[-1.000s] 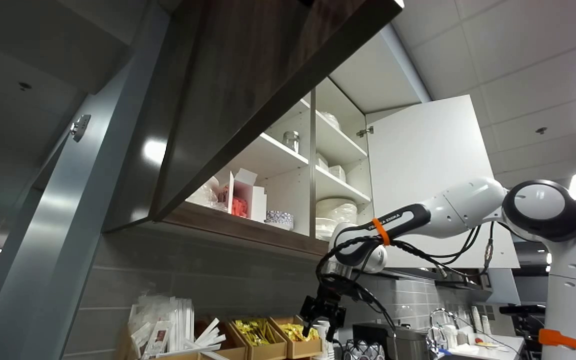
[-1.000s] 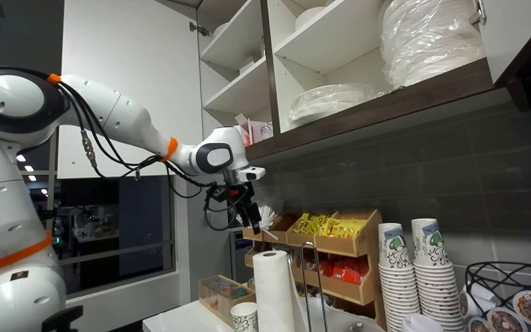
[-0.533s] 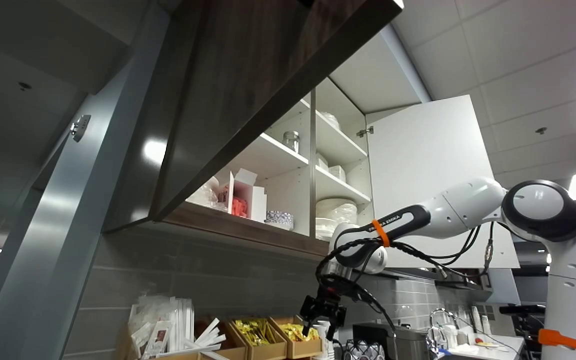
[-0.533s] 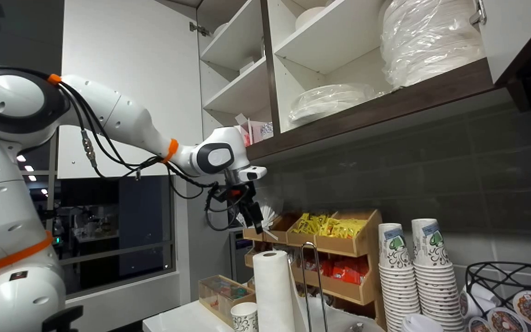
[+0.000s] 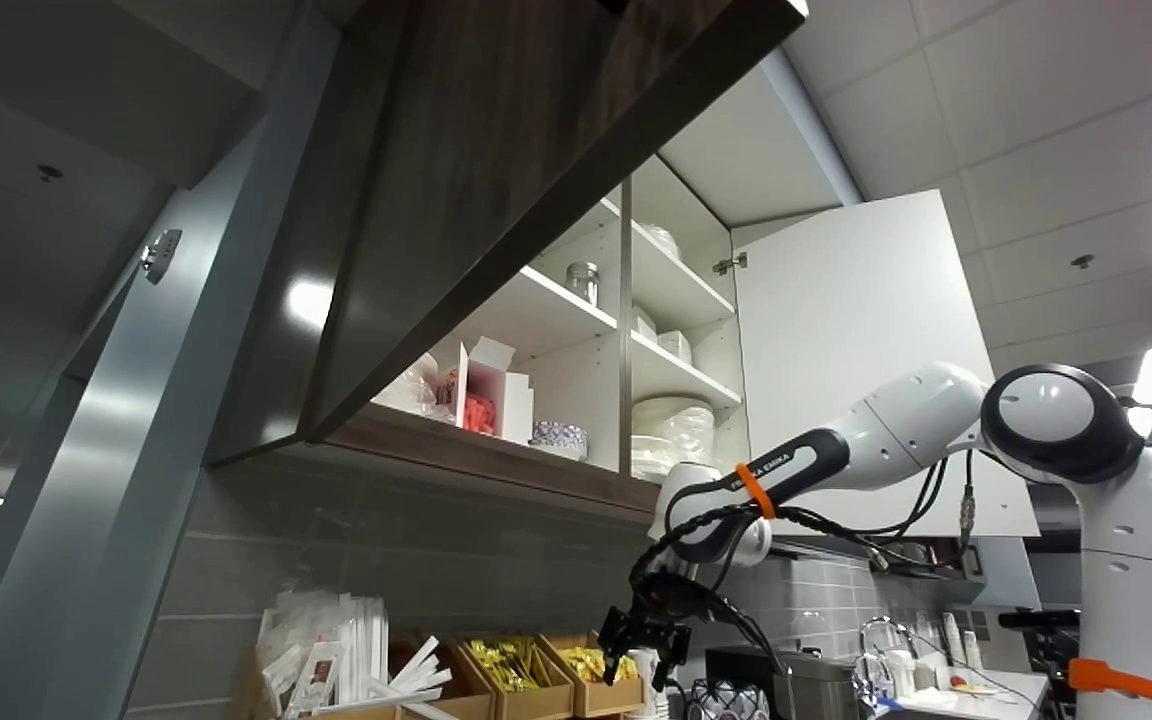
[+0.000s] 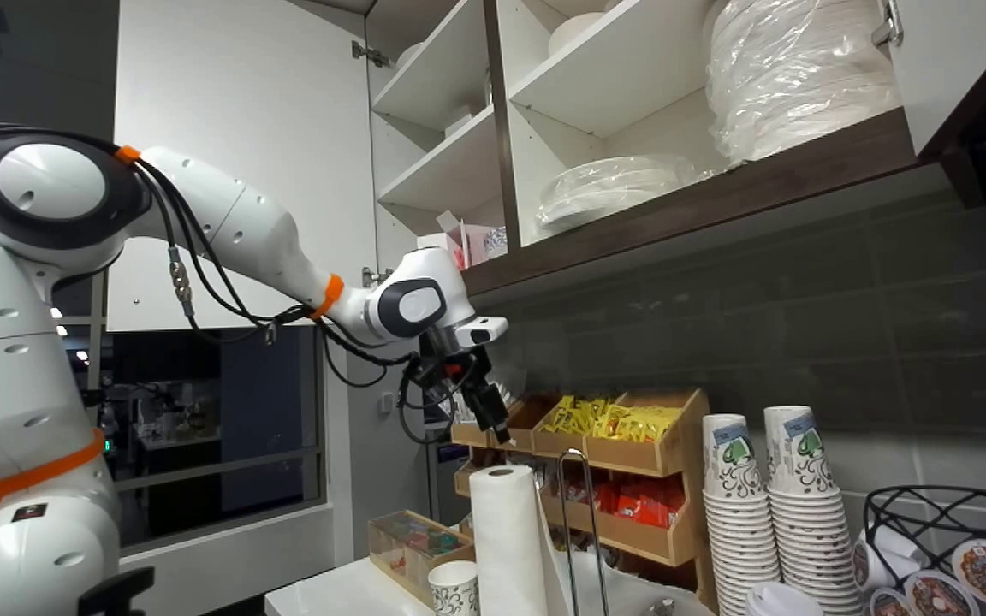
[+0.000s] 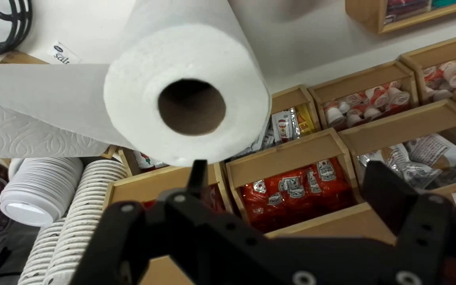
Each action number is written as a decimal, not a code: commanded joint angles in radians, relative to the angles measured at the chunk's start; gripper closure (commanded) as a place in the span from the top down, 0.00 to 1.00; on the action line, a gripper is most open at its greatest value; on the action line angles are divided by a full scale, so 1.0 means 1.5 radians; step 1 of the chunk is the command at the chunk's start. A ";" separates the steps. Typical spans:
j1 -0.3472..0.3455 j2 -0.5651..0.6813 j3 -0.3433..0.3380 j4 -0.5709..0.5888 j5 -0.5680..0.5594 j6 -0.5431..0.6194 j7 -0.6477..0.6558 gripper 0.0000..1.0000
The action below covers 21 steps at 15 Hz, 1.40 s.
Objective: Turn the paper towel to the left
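Note:
The white paper towel [image 6: 508,543] roll stands upright on the counter in an exterior view, a loose sheet [image 6: 634,586] trailing off its side. From above, the wrist view shows the roll [image 7: 137,91] with its brown core, and its loose sheet [image 7: 50,105] runs off to the left. My gripper [image 7: 287,164] is open, its fingers wide apart with nothing held between them. In an exterior view the gripper [image 6: 501,435] hangs tilted just above the height of the roll's top, apart from it. Another exterior view has the gripper [image 5: 635,676] before the bins, with the roll out of view.
Wooden bins [image 6: 630,445] of packets stand behind the roll. A metal wire loop [image 6: 583,530] rises beside it, and a paper cup [image 6: 454,589] stands on its other side. Cup stacks [image 6: 737,513] and a wire basket [image 6: 955,496] are farther right. An open cabinet [image 6: 698,201] hangs overhead.
The arm has lowered a little, and in an exterior view the gripper has shifted right, closer to above the roll. The paper towel has not moved. The gripper stays open.

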<state>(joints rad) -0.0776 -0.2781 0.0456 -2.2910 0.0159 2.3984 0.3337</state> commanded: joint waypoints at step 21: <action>0.019 0.062 -0.009 0.006 -0.015 -0.050 -0.056 1.00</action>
<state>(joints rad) -0.0607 -0.1994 0.0420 -2.2848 -0.0042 2.3138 0.2596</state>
